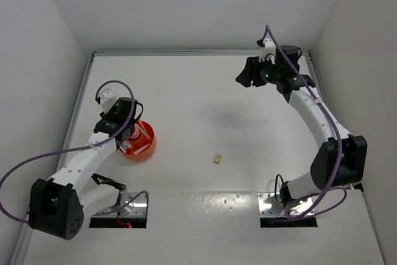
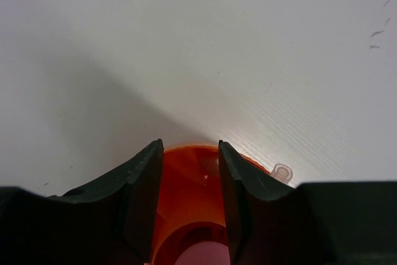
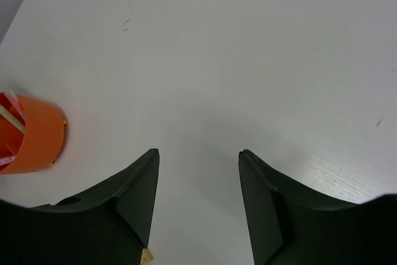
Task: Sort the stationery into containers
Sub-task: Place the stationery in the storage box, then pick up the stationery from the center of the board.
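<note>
I see the orange bowl [image 1: 141, 144] at the left of the top view, about mid-height, on the white table [image 1: 205, 103]. Pale stick-like pieces lean inside it, too small here to name. My right wrist camera catches the same bowl [image 3: 34, 144] at the left edge of its frame, with a thin cream-coloured stick [image 3: 12, 119] slanting across the inside. In the left wrist view the bowl [image 2: 189, 175] fills the bottom centre. A small clear cap end [image 2: 282, 172] pokes past its rim at the lower right. A rounded pink shape [image 2: 198, 256] sits at the very bottom edge, and I cannot tell what it is.

One small yellow eraser [image 1: 216, 159] lies alone on the table near the centre of the top view, well apart from the bowl, to its right. It also peeks in at the bottom edge of the right wrist frame [image 3: 147, 257].

The left gripper [image 1: 129, 133] hangs directly over the bowl. Its fingers [image 2: 146, 178] are parted, with only the orange interior showing between the tips and nothing pinched there.

The right gripper [image 1: 246, 77] is in the upper right of the top view, far from both bowl and eraser. Its fingers [image 3: 142, 184] stand wide apart over bare table, holding nothing.
</note>
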Available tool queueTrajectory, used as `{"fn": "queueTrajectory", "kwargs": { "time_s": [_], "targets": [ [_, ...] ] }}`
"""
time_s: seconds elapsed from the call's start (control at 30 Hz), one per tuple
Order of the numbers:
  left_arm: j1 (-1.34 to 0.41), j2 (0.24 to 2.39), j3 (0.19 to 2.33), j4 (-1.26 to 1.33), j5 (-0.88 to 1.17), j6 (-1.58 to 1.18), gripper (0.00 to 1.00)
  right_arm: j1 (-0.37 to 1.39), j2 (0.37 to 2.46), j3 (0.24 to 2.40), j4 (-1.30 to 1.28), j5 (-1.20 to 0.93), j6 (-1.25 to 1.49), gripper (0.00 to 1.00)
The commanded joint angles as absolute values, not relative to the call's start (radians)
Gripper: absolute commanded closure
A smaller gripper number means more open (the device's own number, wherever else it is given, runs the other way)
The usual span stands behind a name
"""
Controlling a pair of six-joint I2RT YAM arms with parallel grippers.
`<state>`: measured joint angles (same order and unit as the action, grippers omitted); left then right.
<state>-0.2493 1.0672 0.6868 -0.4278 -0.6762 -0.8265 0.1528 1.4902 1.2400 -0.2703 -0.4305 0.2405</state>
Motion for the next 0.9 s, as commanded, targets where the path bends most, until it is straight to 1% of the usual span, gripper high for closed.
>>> {"fn": "queueTrajectory", "kwargs": {
  "time_s": [0.0, 0.03, 0.1, 0.13, 0.17, 0.2, 0.23, 0.27, 0.3, 0.33, 0.37, 0.4, 0.43, 0.47, 0.5, 0.53, 0.57, 0.6, 0.63, 0.67, 0.7, 0.73, 0.77, 0.8, 0.87],
  "targets": [
    [-0.233, 1.037, 0.759, -0.451, -0.712, -0.842, 0.53, 0.141, 1.494, 1.250, -0.244, -0.449, 0.258, 0.45],
    [-0.233, 1.037, 0.773, -0.451, -0.712, -0.832, 0.65, 0.141, 1.494, 1.250, -0.244, -0.449, 0.258, 0.45],
    [-0.233, 1.011, 0.807, -0.474, -0.724, -0.822, 0.81, 0.141, 1.494, 1.250, -0.244, -0.449, 0.258, 0.45],
    [-0.244, 1.000, 0.846, -0.491, -0.736, -0.809, 0.87, 0.141, 1.494, 1.250, -0.244, -0.449, 0.258, 0.45],
    [-0.274, 0.990, 0.868, -0.491, -0.751, -0.808, 0.95, 0.141, 1.494, 1.250, -0.244, -0.459, 0.258, 0.49],
    [-0.290, 0.979, 0.889, -0.491, -0.752, -0.781, 0.98, 0.141, 1.494, 1.250, -0.244, -0.459, 0.258, 0.57],
    [-0.302, 0.954, 0.929, -0.491, -0.721, -0.781, 0.98, 0.141, 1.494, 1.250, -0.244, -0.459, 0.258, 0.67],
    [-0.316, 0.954, 0.948, -0.491, -0.688, -0.764, 0.98, 0.141, 1.494, 1.250, -0.244, -0.459, 0.258, 0.88],
    [-0.337, 0.954, 0.963, -0.445, -0.631, -0.741, 0.96, 0.141, 1.494, 1.250, -0.235, -0.459, 0.258, 0.93],
    [-0.337, 0.974, 0.975, -0.416, -0.547, -0.674, 0.92, 0.141, 1.494, 1.241, -0.235, -0.459, 0.247, 0.93],
    [-0.337, 1.003, 1.006, -0.390, -0.309, -0.640, 0.81, 0.141, 1.494, 1.241, -0.235, -0.459, 0.232, 0.71],
    [-0.357, 1.041, 1.025, -0.370, -0.178, -0.605, 0.75, 0.141, 1.494, 1.241, -0.235, -0.480, 0.218, 0.51],
    [-0.377, 1.143, 1.072, -0.361, 0.047, -0.559, 0.68, 0.141, 1.494, 1.241, -0.235, -0.489, 0.194, 0.35],
    [-0.441, 1.197, 1.100, -0.360, 0.137, -0.526, 0.61, 0.141, 1.503, 1.241, -0.244, -0.501, 0.181, 0.23],
    [-0.489, 1.248, 1.126, -0.380, 0.185, -0.496, 0.58, 0.141, 1.503, 1.252, -0.256, -0.502, 0.181, 0.23],
    [-0.539, 1.293, 1.171, -0.391, 0.207, -0.480, 0.58, 0.141, 1.503, 1.252, -0.256, -0.502, 0.157, 0.28],
    [-0.639, 1.366, 1.192, -0.402, 0.207, -0.466, 0.51, 0.141, 1.503, 1.252, -0.256, -0.502, 0.156, 0.60],
    [-0.684, 1.396, 1.206, -0.413, 0.195, -0.457, 0.49, 0.141, 1.503, 1.252, -0.256, -0.486, 0.147, 0.77],
    [-0.722, 1.423, 1.227, -0.413, 0.195, -0.443, 0.49, 0.141, 1.503, 1.252, -0.256, -0.473, 0.147, 0.89],
    [-0.757, 1.449, 1.227, -0.413, 0.180, -0.443, 0.46, 0.141, 1.503, 1.252, -0.256, -0.445, 0.147, 0.95],
    [-0.819, 1.498, 1.241, -0.413, 0.166, -0.443, 0.43, 0.141, 1.503, 1.252, -0.256, -0.434, 0.147, 0.89],
    [-0.846, 1.521, 1.241, -0.400, 0.154, -0.455, 0.43, 0.141, 1.503, 1.252, -0.256, -0.423, 0.147, 0.75],
    [-0.871, 1.541, 1.250, -0.400, 0.117, -0.466, 0.40, 0.141, 1.503, 1.261, -0.265, -0.414, 0.147, 0.60],
    [-0.914, 1.558, 1.250, -0.385, 0.094, -0.480, 0.36, 0.141, 1.514, 1.261, -0.265, -0.405, 0.147, 0.49],
    [-0.948, 1.606, 1.250, -0.374, 0.051, -0.521, 0.36, 0.132, 1.514, 1.261, -0.275, -0.405, 0.147, 0.49]
  ]
}}
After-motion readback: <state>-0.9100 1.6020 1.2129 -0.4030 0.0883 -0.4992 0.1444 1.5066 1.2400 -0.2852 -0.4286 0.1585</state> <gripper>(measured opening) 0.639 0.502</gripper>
